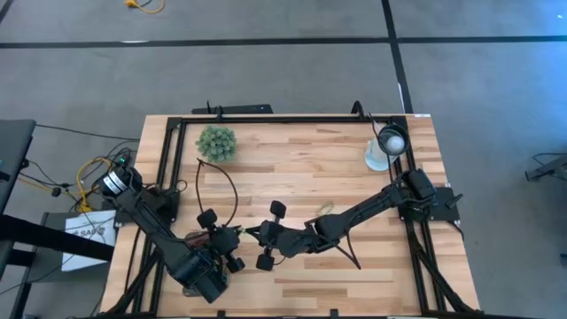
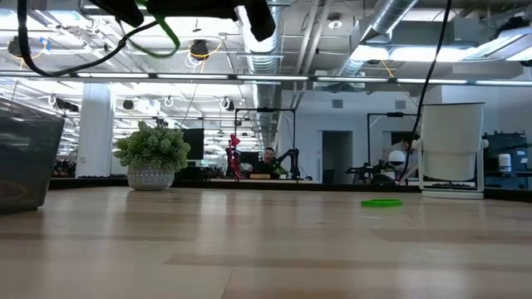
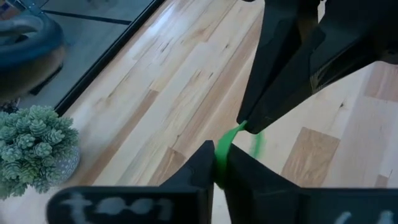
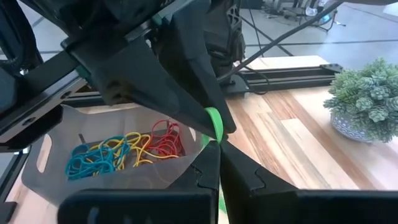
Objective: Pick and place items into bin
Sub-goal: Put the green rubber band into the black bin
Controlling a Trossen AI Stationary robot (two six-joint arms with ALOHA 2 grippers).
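From above, both arms meet near the front-left of the table: the left gripper and the right gripper are tip to tip just beside the bin, which is mostly hidden under the left arm. The plant ball sits well clear, toward the far edge.

At table height, one green band lies flat on the wood near the white lamp, well apart from the bin wall — plenty of open board between them.

Past the left wrist's fingers, a green rubber band is pinched between that gripper's closed tips, and the right arm's tips hold its other end.

From the right wrist, the same green rubber band is nipped by the right gripper, fingers shut on it; the bin lies just beyond, holding blue, yellow and red loops.

I'd judge the band nearly weightless, limp and stretchy — it may snap back or cling to a pad when released. The bin's low wall leaves easy entry from above.
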